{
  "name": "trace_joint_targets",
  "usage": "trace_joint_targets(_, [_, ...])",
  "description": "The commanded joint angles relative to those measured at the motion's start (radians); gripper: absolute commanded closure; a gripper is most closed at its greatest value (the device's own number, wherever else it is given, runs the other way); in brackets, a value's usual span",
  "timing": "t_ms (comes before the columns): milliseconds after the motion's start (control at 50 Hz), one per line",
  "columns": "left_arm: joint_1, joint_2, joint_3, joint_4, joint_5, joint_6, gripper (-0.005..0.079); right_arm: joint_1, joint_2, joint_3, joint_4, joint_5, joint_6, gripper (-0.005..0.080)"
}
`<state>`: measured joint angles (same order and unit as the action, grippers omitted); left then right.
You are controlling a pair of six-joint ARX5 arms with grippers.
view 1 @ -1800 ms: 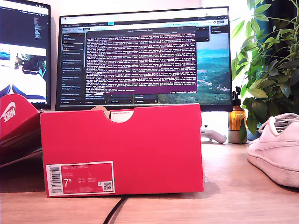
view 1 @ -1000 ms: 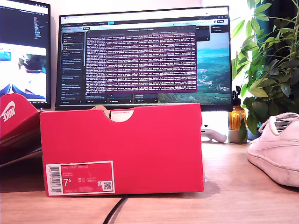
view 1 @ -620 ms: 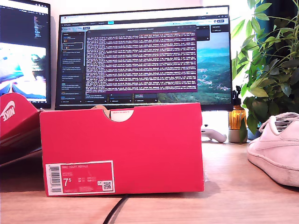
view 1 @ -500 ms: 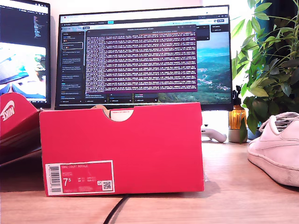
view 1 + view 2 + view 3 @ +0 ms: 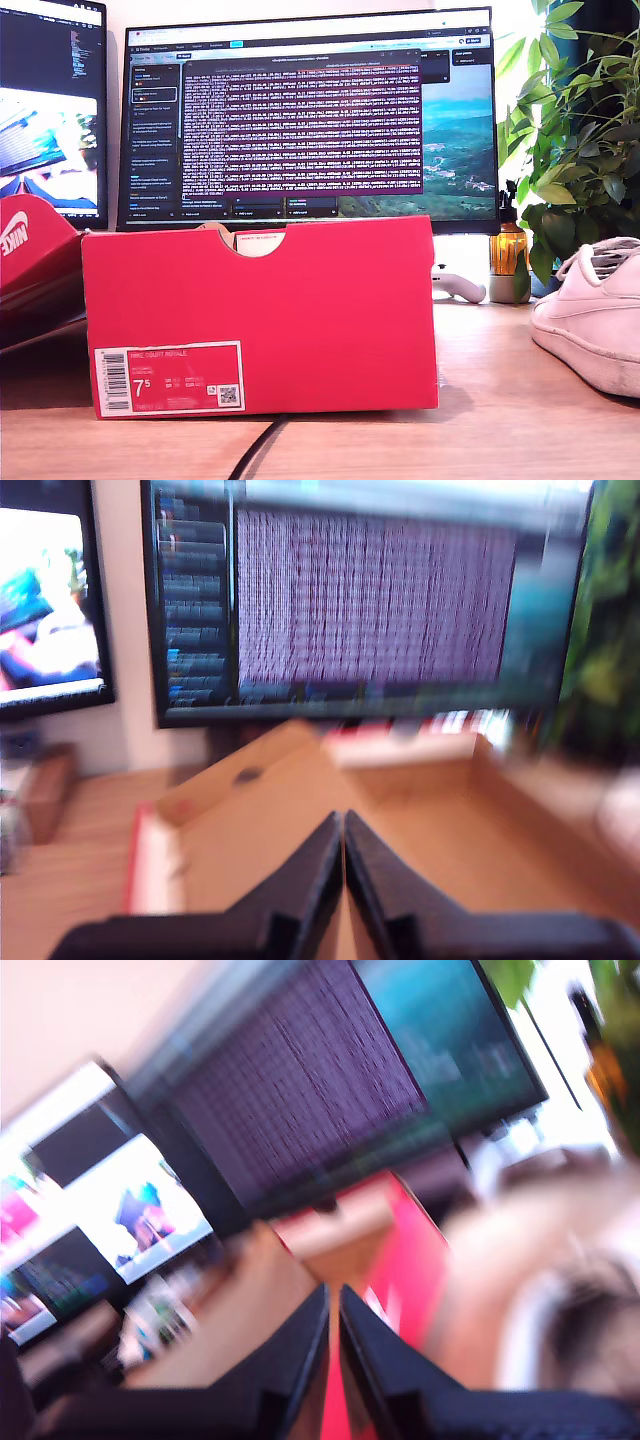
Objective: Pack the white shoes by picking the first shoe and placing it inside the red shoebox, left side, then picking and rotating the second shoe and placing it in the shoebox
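The red shoebox (image 5: 260,310) stands mid-table in the exterior view, its notch and barcode label facing the camera. One white shoe (image 5: 590,320) rests on the table at the exterior view's right edge. No arm shows in the exterior view. In the blurred first wrist view, my first gripper (image 5: 343,820) is shut on nothing and hangs over the open shoebox (image 5: 440,810), whose inside shows bare brown cardboard. The second wrist view is also smeared. There my second gripper (image 5: 333,1292) is shut and empty, with the shoebox (image 5: 415,1260) ahead and a white shoe blur (image 5: 560,1330) beside it.
A red lid (image 5: 30,265) with a white swoosh leans at the exterior view's left. Two monitors (image 5: 310,120) stand behind the box. A plant (image 5: 580,130), an amber bottle (image 5: 509,262) and a white controller (image 5: 455,285) sit at the back right. A black cable (image 5: 255,450) runs under the box.
The whole exterior picture has shifted a little, up and to its left. The shoebox and the shoe keep their places on the table. No gripper has entered that view.
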<state>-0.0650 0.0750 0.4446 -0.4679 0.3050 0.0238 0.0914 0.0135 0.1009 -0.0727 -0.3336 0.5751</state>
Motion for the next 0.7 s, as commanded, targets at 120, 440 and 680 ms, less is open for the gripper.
trace_joint_targets(120, [-0.010, 0.166, 0.117, -0.238, 0.011, 0.346, 0.0759, -0.006, 0.095, 0.146, -0.128, 0.004, -0.035, 0.0761])
trace_joint_targets(440, [-0.153, 0.409, 0.169, -0.447, -0.094, 0.756, 0.0759, -0.006, 0.456, 0.416, -0.303, 0.003, -0.151, 0.0763])
trace_joint_targets(680, [-0.408, 0.552, 0.169, -0.418, -0.257, 0.822, 0.0760, 0.013, 0.774, 0.673, -0.508, 0.001, -0.234, 0.0762])
